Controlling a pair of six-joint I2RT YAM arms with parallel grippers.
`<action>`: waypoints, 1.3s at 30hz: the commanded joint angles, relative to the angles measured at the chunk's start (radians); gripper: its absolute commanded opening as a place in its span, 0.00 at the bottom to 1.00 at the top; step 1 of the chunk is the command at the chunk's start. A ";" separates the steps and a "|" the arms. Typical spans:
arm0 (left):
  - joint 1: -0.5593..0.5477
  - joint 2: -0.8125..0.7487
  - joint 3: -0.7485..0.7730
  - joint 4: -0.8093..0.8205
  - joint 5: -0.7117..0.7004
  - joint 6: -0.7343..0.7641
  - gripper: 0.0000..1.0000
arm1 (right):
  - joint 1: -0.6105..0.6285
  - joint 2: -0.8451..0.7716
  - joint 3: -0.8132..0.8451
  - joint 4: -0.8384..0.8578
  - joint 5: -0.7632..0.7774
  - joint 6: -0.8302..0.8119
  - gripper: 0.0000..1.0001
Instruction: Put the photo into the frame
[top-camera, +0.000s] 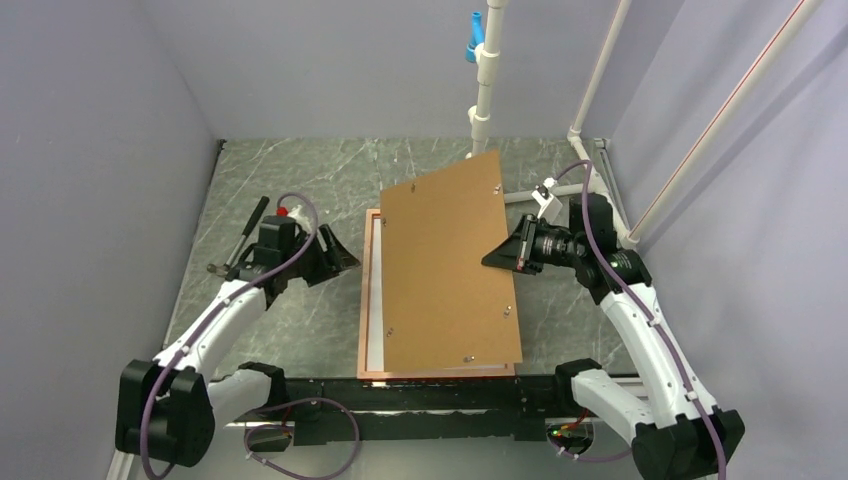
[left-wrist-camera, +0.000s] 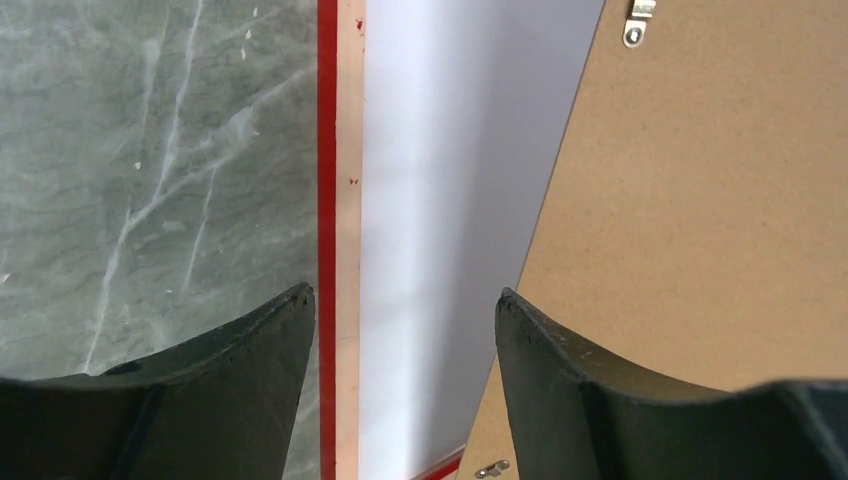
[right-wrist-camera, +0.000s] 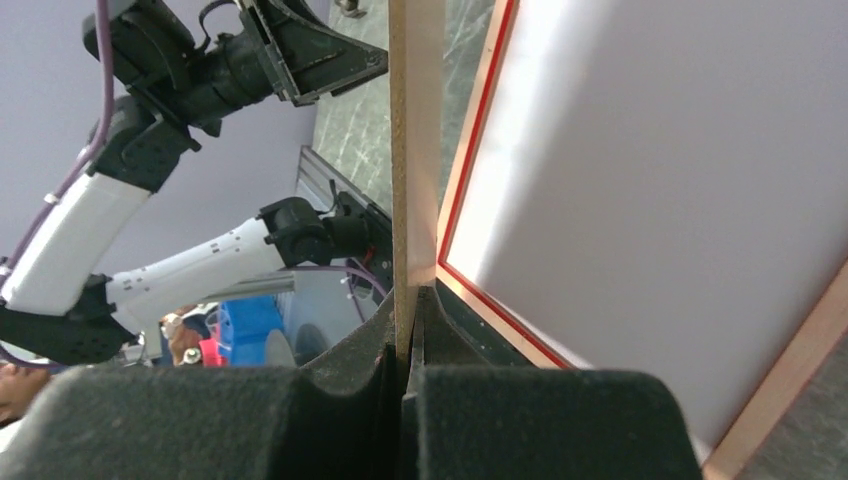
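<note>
The frame (top-camera: 366, 300) lies face down on the table, its copper-orange back edge up and a red rim (left-wrist-camera: 327, 150) showing. The photo (left-wrist-camera: 440, 200) lies inside it, white back up (right-wrist-camera: 680, 180). A brown backing board (top-camera: 450, 270) tilts over the frame, its right side raised. My right gripper (right-wrist-camera: 410, 305) is shut on the board's right edge (right-wrist-camera: 415, 150). My left gripper (left-wrist-camera: 405, 295) hangs open above the frame's left side, and its fingers hold nothing. In the top view it (top-camera: 343, 258) sits just left of the frame.
A white pipe stand (top-camera: 483, 90) with a blue piece (top-camera: 473, 35) rises at the back. A black handle (top-camera: 252, 225) lies behind my left wrist, which has a small red part on it. Grey walls close in both sides, and a black rail (top-camera: 440, 392) runs along the near edge.
</note>
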 joint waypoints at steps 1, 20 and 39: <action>0.098 -0.058 -0.051 0.047 0.189 0.035 0.68 | -0.002 0.031 -0.001 0.217 -0.097 0.071 0.00; 0.164 -0.018 -0.116 0.059 0.276 0.116 0.57 | 0.011 0.211 -0.164 0.483 -0.116 0.185 0.00; 0.058 0.136 -0.076 0.052 0.193 0.156 0.50 | 0.010 0.307 -0.202 0.512 -0.109 0.147 0.00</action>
